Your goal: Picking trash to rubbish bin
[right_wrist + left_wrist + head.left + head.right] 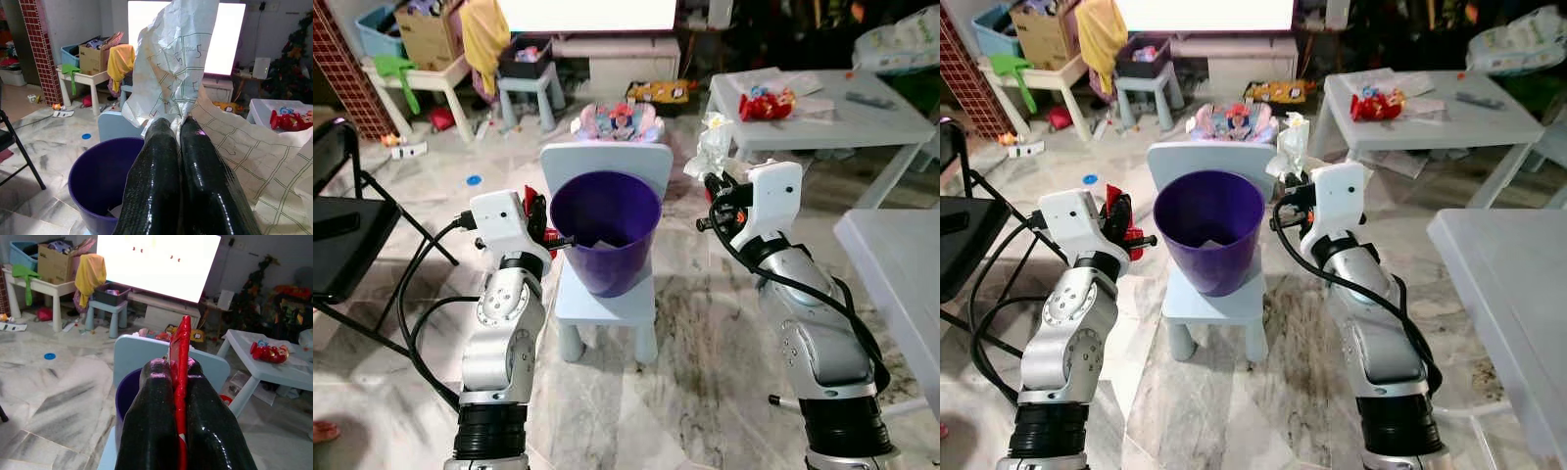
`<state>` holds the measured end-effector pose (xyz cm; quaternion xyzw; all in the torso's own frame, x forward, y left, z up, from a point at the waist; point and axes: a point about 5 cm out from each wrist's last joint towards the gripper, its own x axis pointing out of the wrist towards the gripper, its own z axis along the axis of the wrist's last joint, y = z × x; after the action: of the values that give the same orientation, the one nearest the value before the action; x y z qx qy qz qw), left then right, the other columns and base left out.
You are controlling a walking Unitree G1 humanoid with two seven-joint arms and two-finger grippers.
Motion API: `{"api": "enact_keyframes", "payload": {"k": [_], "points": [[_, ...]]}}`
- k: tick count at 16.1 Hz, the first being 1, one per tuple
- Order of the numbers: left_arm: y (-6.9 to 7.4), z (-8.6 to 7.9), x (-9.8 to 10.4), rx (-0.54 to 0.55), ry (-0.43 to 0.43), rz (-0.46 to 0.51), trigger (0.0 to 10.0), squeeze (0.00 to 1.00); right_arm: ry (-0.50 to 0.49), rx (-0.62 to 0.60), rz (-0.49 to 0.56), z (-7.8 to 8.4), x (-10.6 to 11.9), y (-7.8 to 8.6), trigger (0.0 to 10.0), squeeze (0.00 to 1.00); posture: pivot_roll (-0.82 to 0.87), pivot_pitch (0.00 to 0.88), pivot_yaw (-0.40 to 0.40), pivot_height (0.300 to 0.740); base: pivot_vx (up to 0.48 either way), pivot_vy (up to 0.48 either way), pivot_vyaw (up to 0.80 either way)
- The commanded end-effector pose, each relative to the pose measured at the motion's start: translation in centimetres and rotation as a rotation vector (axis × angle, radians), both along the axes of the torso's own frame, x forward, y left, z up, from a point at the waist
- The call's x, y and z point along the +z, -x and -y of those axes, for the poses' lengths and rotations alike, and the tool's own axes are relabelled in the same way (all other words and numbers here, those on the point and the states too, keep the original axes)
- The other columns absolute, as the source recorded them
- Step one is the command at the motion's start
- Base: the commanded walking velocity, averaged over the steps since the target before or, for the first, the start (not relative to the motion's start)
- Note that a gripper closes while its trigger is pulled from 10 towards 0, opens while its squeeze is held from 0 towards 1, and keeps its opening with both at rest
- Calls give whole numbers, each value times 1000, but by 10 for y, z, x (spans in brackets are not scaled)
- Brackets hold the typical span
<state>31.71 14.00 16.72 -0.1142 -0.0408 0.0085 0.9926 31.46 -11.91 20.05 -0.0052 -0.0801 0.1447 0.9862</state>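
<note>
Both grippers are clenched: right gripper (pixel 180 128) pinches light, soft crumpled paper (pixel 171 63), left gripper (pixel 177 369) a thin red wrapper (pixel 182 340), beside the purple bin (pixel 605 230).

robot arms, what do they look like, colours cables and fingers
Both arms are silver metal with ribbed black collars near the base and white boxy wrist housings. Loose black cables loop beside each arm. The left gripper and right gripper each have two long glossy black fingers.
</note>
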Motion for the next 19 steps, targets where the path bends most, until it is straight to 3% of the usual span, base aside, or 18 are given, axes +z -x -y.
{"api": "enact_keyframes", "payload": {"k": [1, 16, 19], "points": [[1, 1, 3, -8, -1, 13, 0, 0, -3, -7, 8, 2, 2, 1, 0, 0, 43, 87, -15, 740, 334, 0, 0], [0, 2, 1, -15, 7, 7, 0, 0, 8, 2, 8, 0, 1, 2, 0, 0, 42, 90, -15, 740, 335, 0, 0], [1, 2, 1, -15, 10, 6, 0, 0, 10, 7, 9, 0, 1, 2, 0, 0, 42, 88, -16, 740, 337, 0, 523]]}}
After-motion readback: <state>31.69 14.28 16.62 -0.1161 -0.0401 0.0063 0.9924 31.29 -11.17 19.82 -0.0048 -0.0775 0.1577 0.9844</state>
